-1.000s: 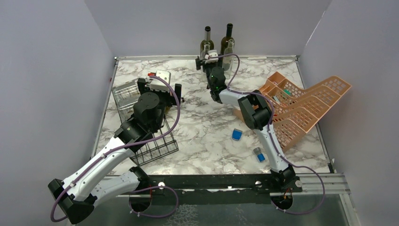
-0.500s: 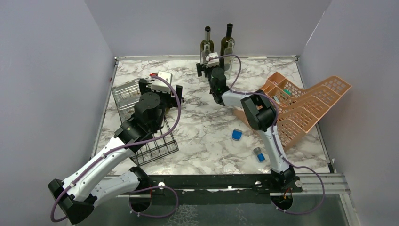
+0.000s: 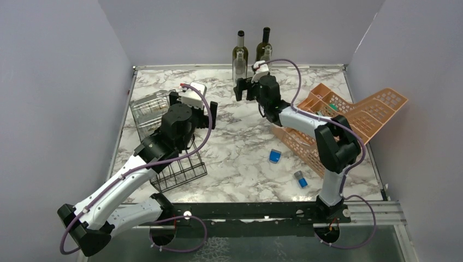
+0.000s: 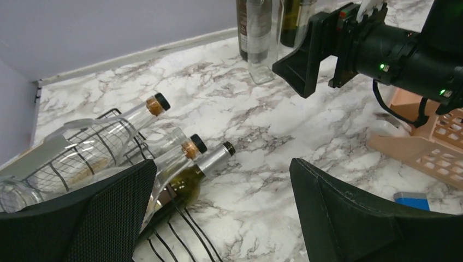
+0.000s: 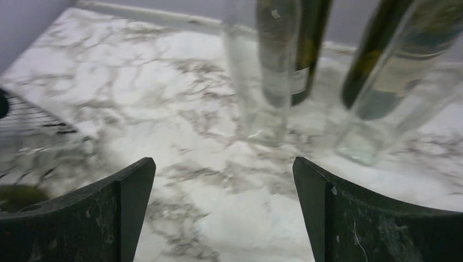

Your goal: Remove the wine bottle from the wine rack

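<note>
Beside black wire-grid wine rack (image 3: 180,170), left gripper (image 4: 223,164) is hovering open, empty.
Reach step, likely; next is calling for gripping the dark-capped greenish wine bottle (image 4: 123,123) neck.

the black wire-grid wine rack (image 3: 180,170) stands at the table's left. three bottles lie on their sides in it, necks poking out: a clear bottle (image 4: 136,112) uppermost, a second clear bottle (image 4: 176,157) (both corked), and a dark-capped greenish wine bottle (image 4: 188,183) lowest.
</note>
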